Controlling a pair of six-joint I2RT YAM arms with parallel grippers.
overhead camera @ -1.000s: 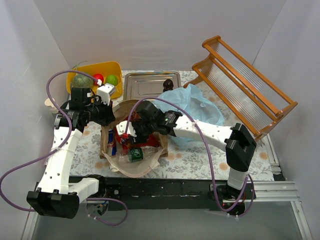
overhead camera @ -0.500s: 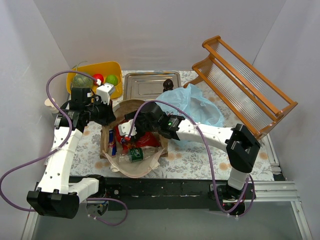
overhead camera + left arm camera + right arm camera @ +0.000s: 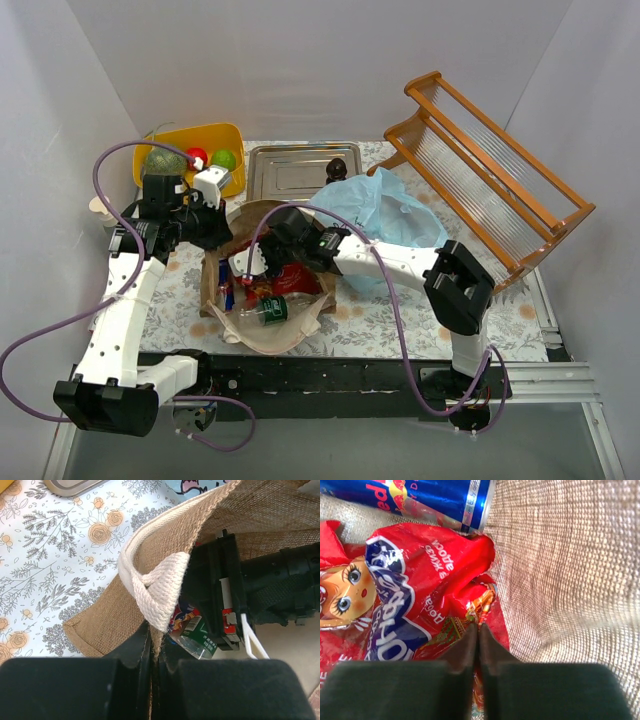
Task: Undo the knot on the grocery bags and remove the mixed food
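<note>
The brown bag [image 3: 290, 335] with beige handles lies open at the table's middle. My left gripper [image 3: 156, 642] is shut on its rim, just under a handle [image 3: 157, 587], and holds the mouth up. My right gripper [image 3: 478, 630] reaches inside the bag and is shut on a corner of the red snack packet [image 3: 420, 590]. A blue-silver can [image 3: 430, 497] lies just beyond the packet. A green-labelled bottle [image 3: 268, 310] lies near the bag's mouth. The light blue plastic bag [image 3: 390, 215] sits crumpled to the right. From above, my left gripper [image 3: 222, 232] is at the bag's far-left rim.
A yellow tub [image 3: 225, 135] at the back left holds a green melon [image 3: 160, 160] and small red and green round items. A metal tray [image 3: 295, 168] lies behind the bags. A wooden rack [image 3: 490, 180] stands at the right. The bag's woven wall [image 3: 570, 570] is close on my right gripper's right.
My right gripper has moved deeper into the brown bag and gone from open to shut on the red packet. The left arm has held still on the rim.
</note>
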